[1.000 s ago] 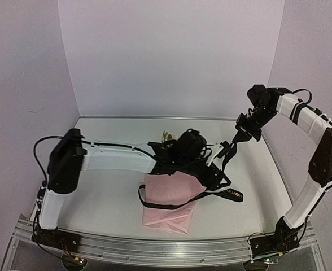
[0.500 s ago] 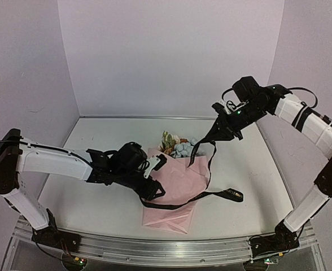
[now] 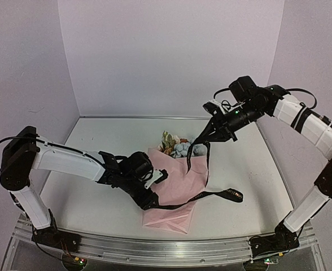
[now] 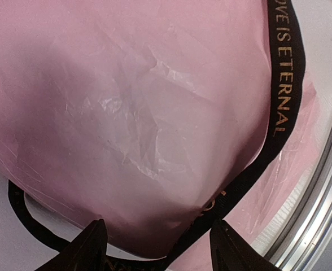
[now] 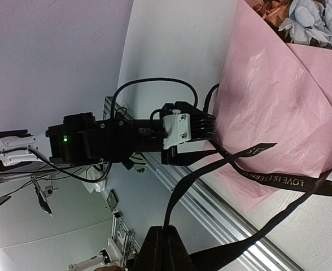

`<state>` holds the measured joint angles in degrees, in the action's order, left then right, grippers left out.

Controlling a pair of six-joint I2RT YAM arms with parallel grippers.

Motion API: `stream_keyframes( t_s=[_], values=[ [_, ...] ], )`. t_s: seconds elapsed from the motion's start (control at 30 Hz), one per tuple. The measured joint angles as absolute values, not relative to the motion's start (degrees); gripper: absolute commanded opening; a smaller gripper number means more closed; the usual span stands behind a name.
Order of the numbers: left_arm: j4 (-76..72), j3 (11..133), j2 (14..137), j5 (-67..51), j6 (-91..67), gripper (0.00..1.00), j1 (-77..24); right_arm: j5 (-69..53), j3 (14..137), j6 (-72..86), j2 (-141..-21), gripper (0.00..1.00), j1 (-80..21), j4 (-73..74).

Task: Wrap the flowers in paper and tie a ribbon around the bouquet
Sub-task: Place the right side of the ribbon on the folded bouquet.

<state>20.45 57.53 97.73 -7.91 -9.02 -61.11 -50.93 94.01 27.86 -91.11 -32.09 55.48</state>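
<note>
My right gripper [image 5: 165, 230] is clamped shut on the ribbon [image 5: 279, 180], holding part of it up in the air over the far right corner of the paper [image 3: 177, 180]. From the fingers the black band drops to the paper's right side and runs across the near part of the wrap; it loops out past the paper's edge beside my left gripper [image 4: 158, 232]. One lettered end lies loose on the table [image 3: 98, 141] to the right.

The left gripper sits low at the paper's near left side, fingers spread, gripping nothing. In its wrist view the paper's edge and the ribbon pass between the two fingers, so I judge it is placed to take hold there and is not yet holding.

The flowers [image 3: 177, 148] lie inside the paper; the blooms poke out at the far end and the stems are covered.

As I read it, the wrapping is done, if loosely — the paper looks folded over rather than rolled into a tight cone. The ribbon is around the bundle but only draped; I can see no knot. Left to do — bring the two ends together, cross them, pull snug and tie.
</note>
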Motion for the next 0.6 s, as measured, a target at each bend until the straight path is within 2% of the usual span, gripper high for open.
stream_keyframes(
  t_s=[0.13, 0.33, 0.5, 0.6],
  values=[
    [21.74, 58.31, 99.03, -8.32, -7.61, 0.6, -61.19, -51.33, 93.64, 27.86, -91.11, 0.0, -32.23, 54.87],
    [23.1, 59.18, 99.06, -9.59, -6.37, 0.64, -61.3, -51.35, 93.58, 27.86, -91.11, 0.0, -32.52, 54.41],
    [24.38, 59.18, 98.96, -10.52, -5.75, 0.61, -61.45, -51.33, 93.58, 27.83, -91.11, 0.0, -32.56, 54.05],
    [24.67, 59.18, 98.96, -10.81, -5.58, 0.55, -61.47, -51.31, 93.39, 27.83, -91.11, 0.0, -32.56, 53.92]
  ],
)
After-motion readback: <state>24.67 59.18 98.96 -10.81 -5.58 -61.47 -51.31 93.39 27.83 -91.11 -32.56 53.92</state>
